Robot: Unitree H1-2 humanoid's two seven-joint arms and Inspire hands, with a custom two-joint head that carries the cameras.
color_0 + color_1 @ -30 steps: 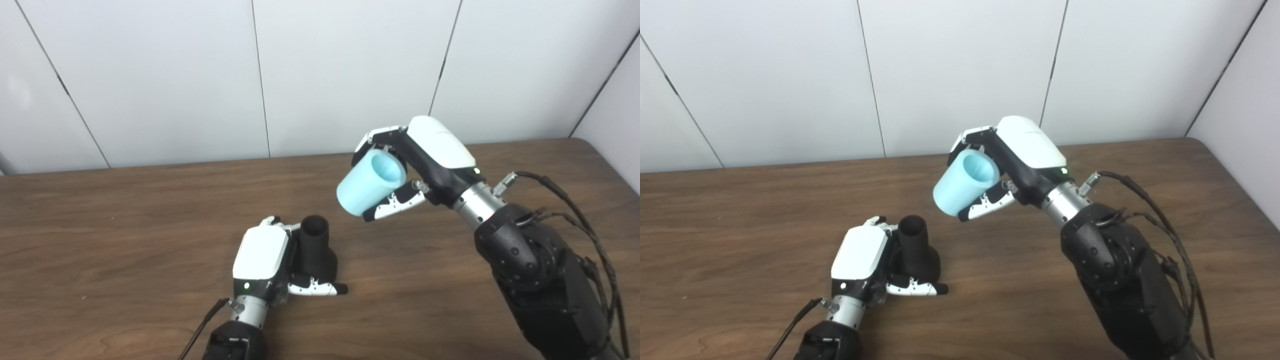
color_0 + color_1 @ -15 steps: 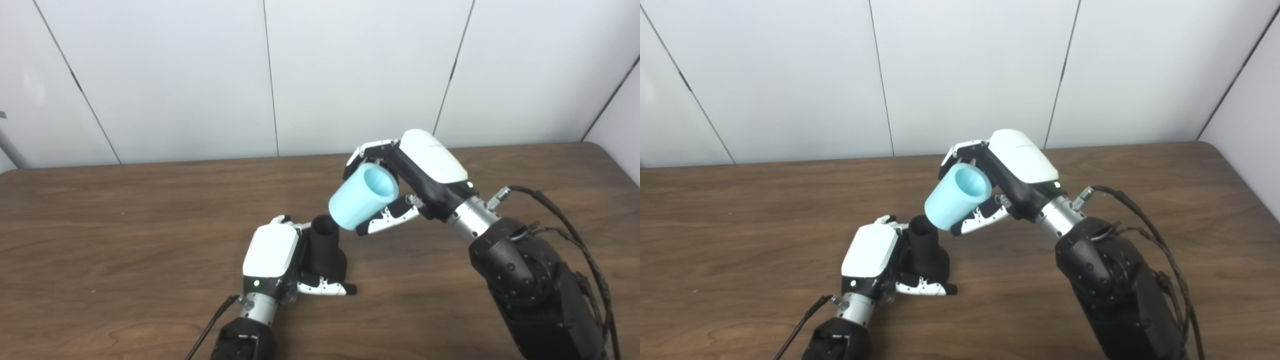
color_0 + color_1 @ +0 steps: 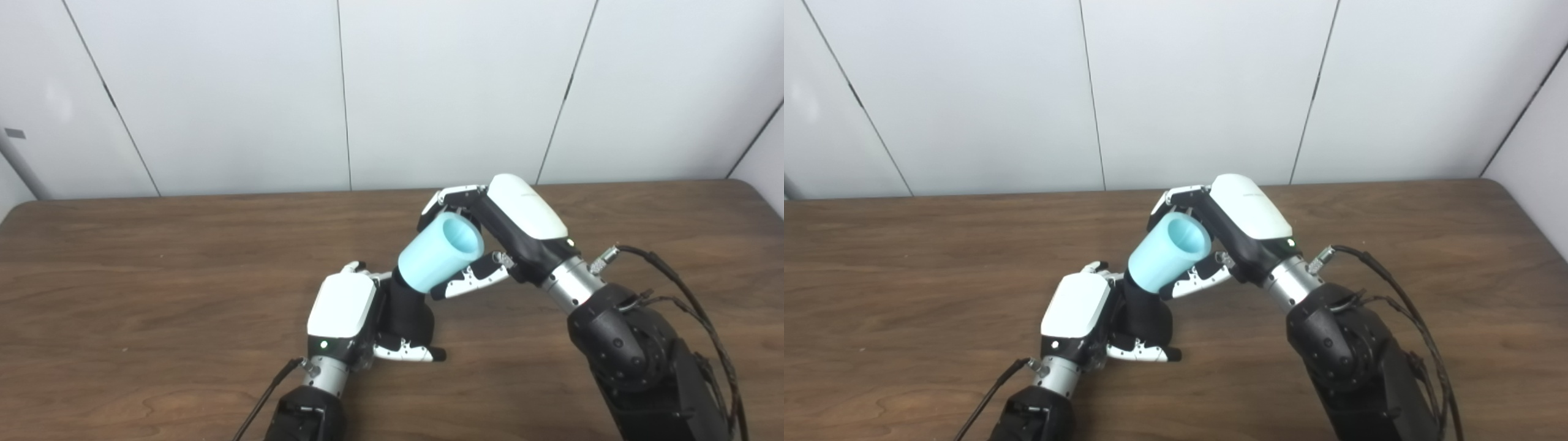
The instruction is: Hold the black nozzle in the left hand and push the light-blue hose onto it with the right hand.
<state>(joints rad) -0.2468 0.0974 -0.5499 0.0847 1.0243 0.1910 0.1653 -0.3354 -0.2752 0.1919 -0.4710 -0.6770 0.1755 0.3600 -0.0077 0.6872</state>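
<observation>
Since a second ago the right hand [image 3: 520, 229] has come down and to the left with the light-blue hose [image 3: 440, 252], from well apart from the black nozzle [image 3: 409, 311] to the point where the hose's lower end covers the nozzle's top opening; the whole picture has also shifted, so the camera has moved too.

The brown wooden desk [image 3: 153, 275] fills the lower part of both views, with white wall panels [image 3: 245, 92] behind it. The right arm [image 3: 637, 361], black and bulky with cables along its outer side, rises from the bottom right corner and leans toward the centre. The left arm [image 3: 1035, 413] enters near the bottom centre-left.

The right hand is clamped on the hose, fingers over the far side and thumb under the near side. The hose is a short, wide tube, tilted so its open upper end faces up and to the right and its lower end points down-left at the nozzle. The left hand [image 3: 1077, 318] lies low on the desk, its fingers wrapped around the nozzle's flared base, the thumb lying in front along the desk. The nozzle stands nearly upright. How far the hose has slid over the nozzle's neck I cannot tell, since the hose hides the joint.
</observation>
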